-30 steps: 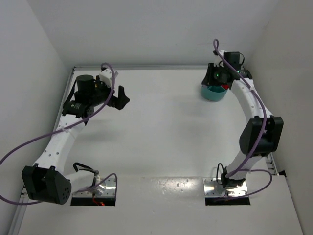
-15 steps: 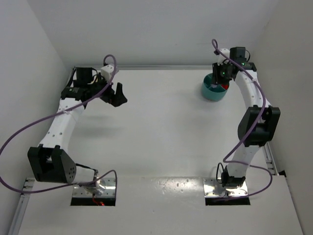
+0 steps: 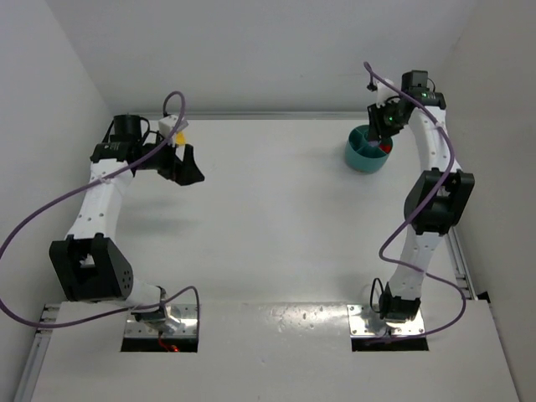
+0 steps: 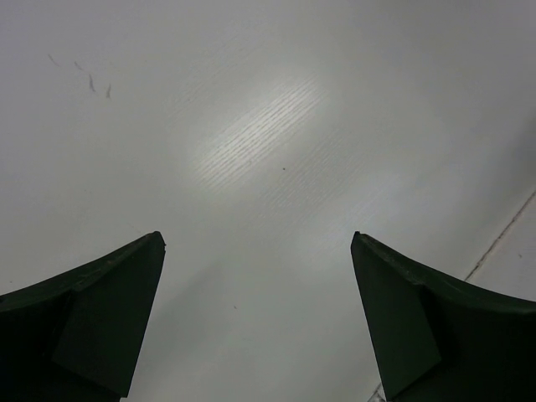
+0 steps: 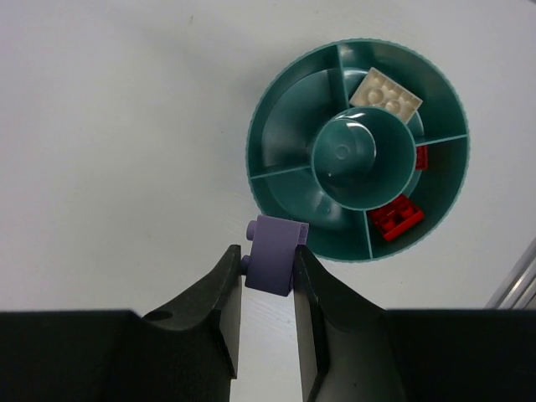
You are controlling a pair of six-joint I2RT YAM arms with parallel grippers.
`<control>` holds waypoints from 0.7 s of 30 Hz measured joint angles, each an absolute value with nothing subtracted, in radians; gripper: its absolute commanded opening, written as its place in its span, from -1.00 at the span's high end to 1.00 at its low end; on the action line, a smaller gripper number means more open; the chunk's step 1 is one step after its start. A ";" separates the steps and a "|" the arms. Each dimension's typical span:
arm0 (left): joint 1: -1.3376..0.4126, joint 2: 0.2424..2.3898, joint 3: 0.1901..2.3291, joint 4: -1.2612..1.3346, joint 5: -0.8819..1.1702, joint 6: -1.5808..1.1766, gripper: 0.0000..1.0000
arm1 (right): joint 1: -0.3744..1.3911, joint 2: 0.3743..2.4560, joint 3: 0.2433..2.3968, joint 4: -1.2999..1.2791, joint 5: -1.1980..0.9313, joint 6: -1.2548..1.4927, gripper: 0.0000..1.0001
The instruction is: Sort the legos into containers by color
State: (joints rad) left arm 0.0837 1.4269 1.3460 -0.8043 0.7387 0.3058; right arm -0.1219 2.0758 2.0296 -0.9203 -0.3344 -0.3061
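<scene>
Clamping a purple lego (image 5: 272,266), the right end effector (image 5: 266,260) hovers beside the dish (image 5: 285,126); left end effector (image 4: 258,241) spread.

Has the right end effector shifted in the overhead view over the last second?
Yes. Against the teal dish, which stays put, the right end effector has slid right, uncovering more of the dish.

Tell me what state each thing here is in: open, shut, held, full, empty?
left end effector: open, empty.
right end effector: shut on the purple lego.
purple lego: pinched between the fingers, at the dish's rim.
teal dish: upright, partly filled.
cream lego: lying in one compartment.
red legos: lying in the next compartment.
centre cup: empty.
</scene>
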 measured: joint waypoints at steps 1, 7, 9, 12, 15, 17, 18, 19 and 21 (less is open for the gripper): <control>0.094 1.436 1.346 -0.807 0.753 0.307 -0.99 | -0.122 2.078 2.030 -0.928 -0.340 -0.317 0.85; 0.134 1.504 1.374 -0.815 0.840 0.305 -0.99 | -0.121 2.106 2.053 -0.976 -0.363 -0.367 0.85; 0.149 1.509 1.375 -0.816 0.857 0.305 -0.99 | -0.121 2.121 2.065 -0.989 -0.363 -0.378 0.85; 0.173 1.507 1.376 -0.816 0.879 0.306 -0.99 | -0.121 2.151 2.094 -1.003 -0.360 -0.390 0.85; 0.186 1.507 1.375 -0.817 0.892 0.306 -0.99 | -0.121 2.177 2.113 -1.007 -0.358 -0.395 0.85; 0.190 1.507 1.375 -0.817 0.900 0.306 -0.99 | -0.121 2.187 2.119 -1.010 -0.350 -0.398 0.85; 0.191 1.507 1.375 -0.817 0.905 0.306 -0.99 | -0.121 2.190 2.122 -1.011 -0.344 -0.399 0.85; 0.192 1.507 1.375 -0.817 0.910 0.306 -0.99 | -0.121 2.193 2.124 -1.012 -0.339 -0.401 0.85; 0.192 1.507 1.375 -0.818 0.919 0.306 -0.99 | -0.121 2.195 2.128 -1.015 -0.327 -0.401 0.83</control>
